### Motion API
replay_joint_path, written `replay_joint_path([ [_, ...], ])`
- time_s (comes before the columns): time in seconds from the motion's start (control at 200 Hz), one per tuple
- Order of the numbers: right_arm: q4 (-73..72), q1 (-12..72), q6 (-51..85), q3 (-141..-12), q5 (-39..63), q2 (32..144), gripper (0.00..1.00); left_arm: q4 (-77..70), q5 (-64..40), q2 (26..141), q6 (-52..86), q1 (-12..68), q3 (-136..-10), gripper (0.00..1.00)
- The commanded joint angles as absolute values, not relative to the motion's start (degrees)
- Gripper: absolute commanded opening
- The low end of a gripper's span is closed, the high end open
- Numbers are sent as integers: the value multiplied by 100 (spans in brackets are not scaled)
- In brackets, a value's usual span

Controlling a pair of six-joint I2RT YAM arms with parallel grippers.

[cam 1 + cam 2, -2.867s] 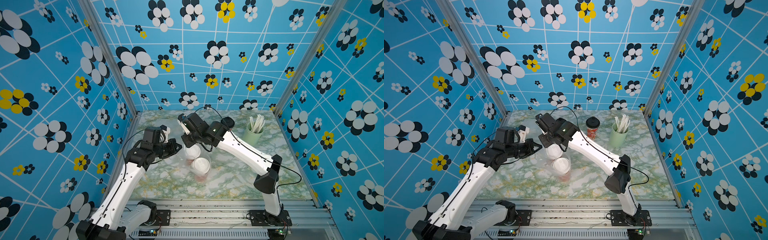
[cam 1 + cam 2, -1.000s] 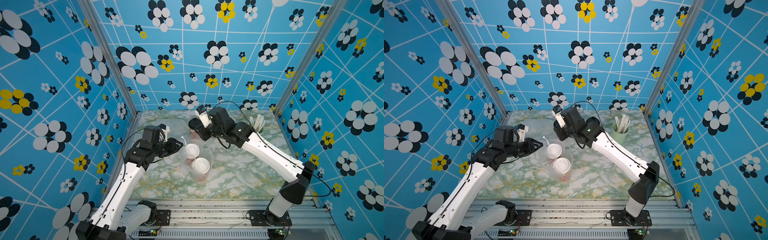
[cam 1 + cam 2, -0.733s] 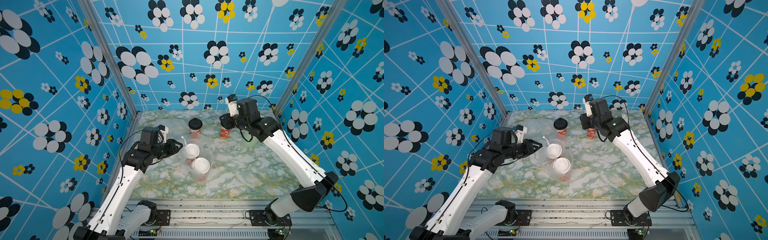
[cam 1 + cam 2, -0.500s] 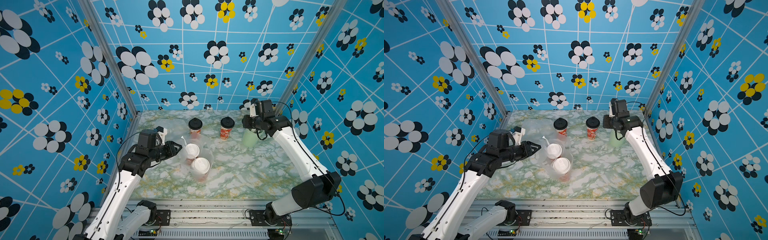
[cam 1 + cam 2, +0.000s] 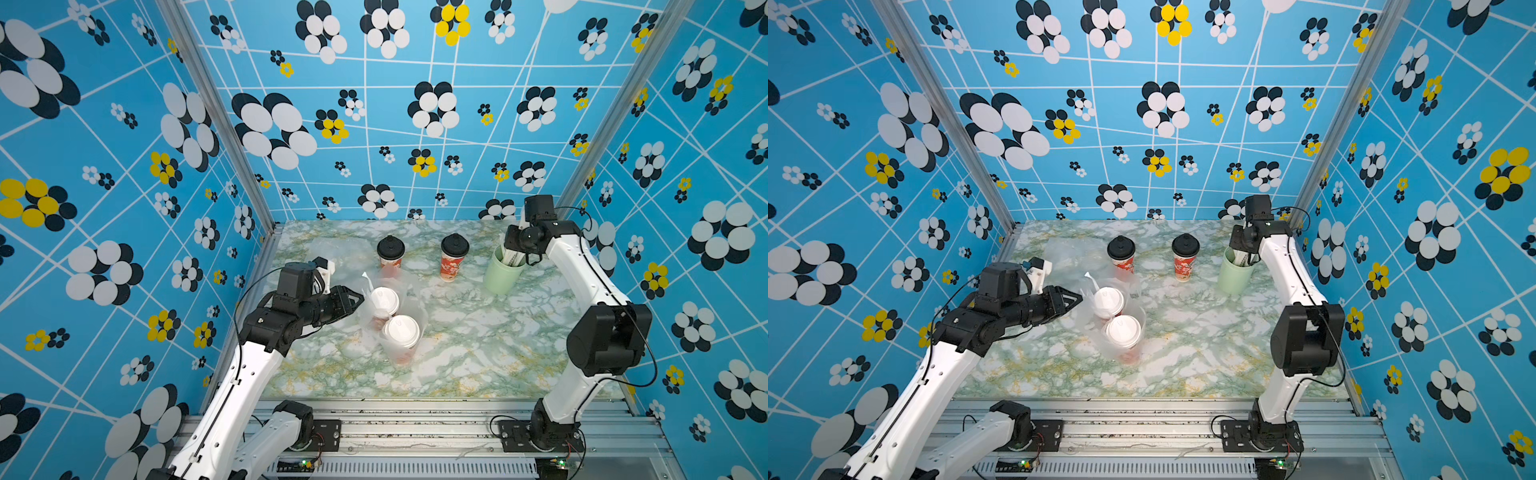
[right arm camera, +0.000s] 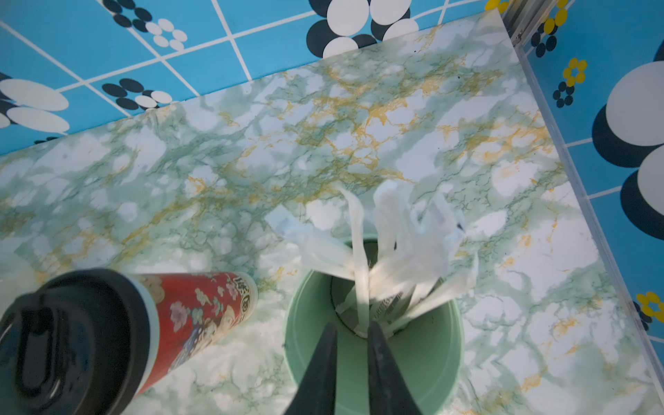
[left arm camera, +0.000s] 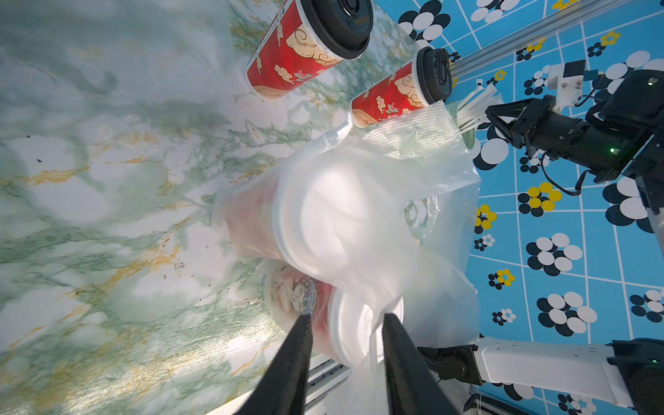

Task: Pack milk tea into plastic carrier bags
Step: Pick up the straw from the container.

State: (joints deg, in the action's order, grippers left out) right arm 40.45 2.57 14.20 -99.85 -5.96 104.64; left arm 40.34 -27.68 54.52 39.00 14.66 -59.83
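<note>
Two white-lidded milk tea cups (image 5: 384, 300) (image 5: 401, 330) stand inside a crinkly plastic carrier bag (image 5: 417, 291) at mid-table. Two black-lidded cups (image 5: 390, 254) (image 5: 454, 254) stand bare behind it. My left gripper (image 5: 358, 300) sits at the bag's left edge. In the left wrist view the left gripper (image 7: 347, 318) is open, with loose bag film and a white lid (image 7: 354, 323) in the gap. My right gripper (image 6: 353, 325) hangs over the straw cup (image 6: 424, 345), its jaws a narrow gap apart at the tops of the wrapped straws (image 6: 360, 273).
A second, flat plastic bag (image 5: 1065, 253) lies at the back left of the marble table (image 5: 478, 353). The pale green straw cup (image 5: 500, 274) stands at the back right, close to the blue side wall. Metal rails run along the front edge.
My right arm swung from the bag across the black-lidded cups to the straw cup, and its jaws opened slightly. The left gripper stayed at the bag's edge.
</note>
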Motion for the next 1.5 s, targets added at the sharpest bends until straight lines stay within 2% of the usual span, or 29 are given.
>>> replay_joint_path([
  [0.0, 4022, 220, 1421, -10375, -760, 10691, 17, 4017, -2838, 5382, 3958, 1489, -5908, 36],
  [0.265, 4174, 132, 1366, -10875, -937, 11200, 16, 4051, -2788, 5374, 3946, 1485, -5893, 36],
  [0.76, 4126, 104, 1174, -11114, -653, 11575, 16, 4033, -2786, 5368, 3958, 1474, -5878, 36],
  [0.84, 4149, 105, 1135, -11140, -666, 11541, 12, 4043, -2794, 5364, 3956, 1470, -5886, 36],
  [1.015, 4182, 105, 1090, -11096, -703, 11148, 6, 4112, -2795, 5330, 3962, 1472, -5945, 38],
  [1.325, 4314, 214, 1028, -10849, -858, 9889, 4, 4311, -2795, 5105, 4103, 1493, -5969, 42],
  [1.355, 4345, 242, 1022, -10838, -877, 9742, 3, 4330, -2783, 5063, 4130, 1510, -5963, 48],
  [1.499, 4488, 514, 968, -10750, -1063, 9059, 3, 4366, -2710, 4890, 4333, 1690, -5911, 54],
])
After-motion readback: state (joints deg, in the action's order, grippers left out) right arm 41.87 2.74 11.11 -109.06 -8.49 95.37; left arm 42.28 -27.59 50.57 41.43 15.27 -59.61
